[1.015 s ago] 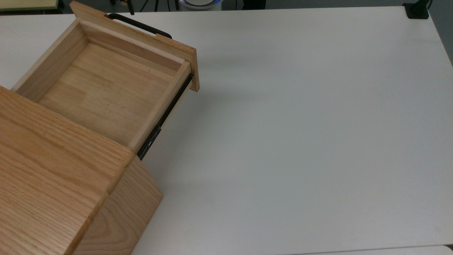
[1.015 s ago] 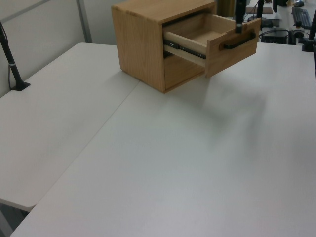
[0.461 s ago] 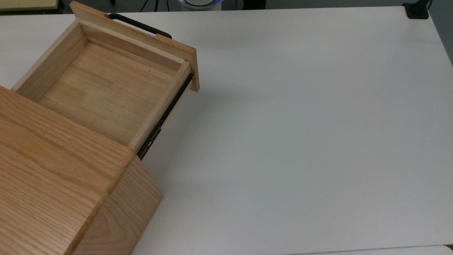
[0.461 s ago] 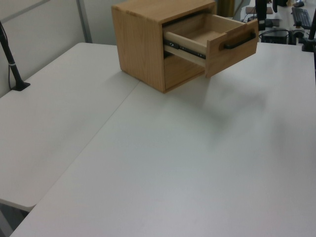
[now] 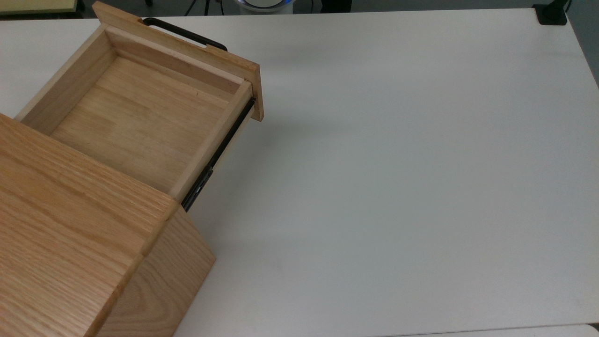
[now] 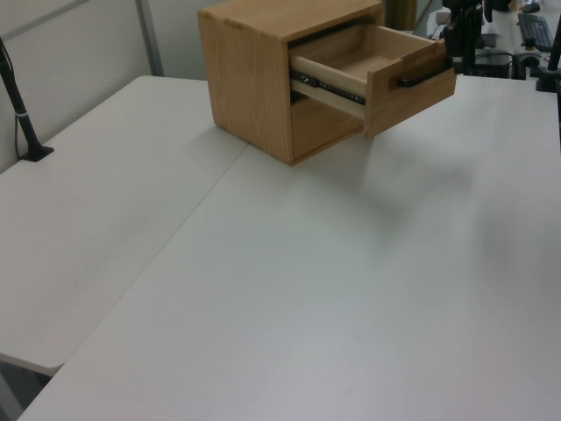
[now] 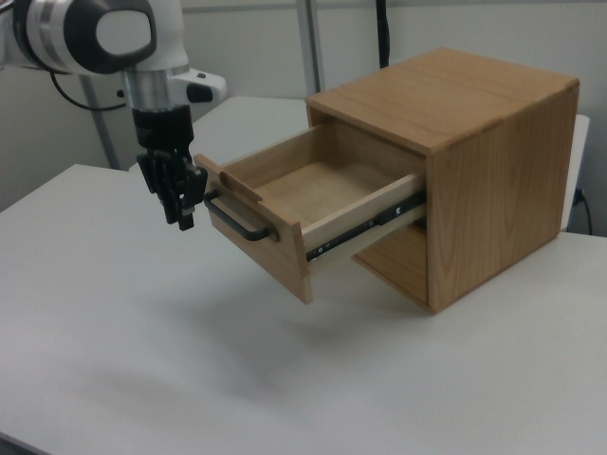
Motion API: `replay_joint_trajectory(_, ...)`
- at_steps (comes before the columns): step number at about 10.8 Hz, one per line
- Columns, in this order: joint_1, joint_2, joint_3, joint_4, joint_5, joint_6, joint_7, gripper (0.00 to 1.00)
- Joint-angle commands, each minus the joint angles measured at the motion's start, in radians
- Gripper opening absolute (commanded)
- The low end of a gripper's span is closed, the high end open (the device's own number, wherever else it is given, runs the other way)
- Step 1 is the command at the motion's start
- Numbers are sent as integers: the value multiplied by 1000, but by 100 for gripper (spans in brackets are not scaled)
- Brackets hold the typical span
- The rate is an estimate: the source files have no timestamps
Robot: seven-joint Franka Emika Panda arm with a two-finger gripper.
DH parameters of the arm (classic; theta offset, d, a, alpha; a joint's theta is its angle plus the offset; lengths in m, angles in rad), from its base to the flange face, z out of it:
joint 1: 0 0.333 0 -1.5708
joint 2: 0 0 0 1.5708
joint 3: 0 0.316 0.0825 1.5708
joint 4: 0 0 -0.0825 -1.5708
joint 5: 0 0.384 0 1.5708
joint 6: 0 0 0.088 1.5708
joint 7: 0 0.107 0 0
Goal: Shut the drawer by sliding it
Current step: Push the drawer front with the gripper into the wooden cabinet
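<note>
**benchrat:** Since the cabinet (image 7: 465, 161) is the obvious anchor, I'll place stuff off that. It sits on a plain matte white table (image 5: 398, 187), smooth, no pattern. In the left view a seam runs away from the cabinet's foot where two tabletops meet, and a black clamp post (image 6: 17, 101) stands at the table edge well off toward the left view's left. Pale partition walls with grey metal uprights stand behind the cabinet in the right view.

**oakfan:** What's the wood like?

**benchrat:** The cabinet is a boxy oak cube, coarse wavy grain, warm honey tone. The drawer (image 5: 135, 117) is paler with finer, straighter grain: a shallow tray with a wider flat front panel (image 7: 254, 234), a thin black bar handle (image 7: 237, 224), and black metal rails (image 5: 217, 157) down its side. It's pulled well out of the cabinet's upper slot, nothing inside it.

**oakfan:** And the arm?

**benchrat:** White rounded Panda links, black gripper (image 7: 184, 220) pointing down just in front of the panel, beside the handle's end on the right view's left. Looks near-touching, can't say whether it is. The fingers are about half open and closing, nothing between them.
</note>
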Motion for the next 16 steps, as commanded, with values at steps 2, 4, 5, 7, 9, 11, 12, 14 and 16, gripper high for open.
replay_joint_trajectory(2, -7, -28, 8, -120, 6, 201, 177, 2)
replay_joint_trajectory(4, -9, -22, 8, -149, 6, 276, 215, 1)
replay_joint_trajectory(5, -10, -17, 8, -148, 6, 316, 256, 1)
replay_joint_trajectory(7, -17, 9, 6, -137, 4, 386, 294, 1)
replay_joint_trajectory(9, -26, 50, 6, -105, -5, 452, 314, 1)
replay_joint_trajectory(11, -27, 110, 3, -44, -14, 525, 327, 1)
replay_joint_trajectory(12, -27, 177, -1, 43, -35, 526, 332, 1)
replay_joint_trajectory(14, -47, 295, -5, 175, -72, 529, 372, 1)
replay_joint_trajectory(16, -58, 374, -5, 264, -98, 551, 378, 2)
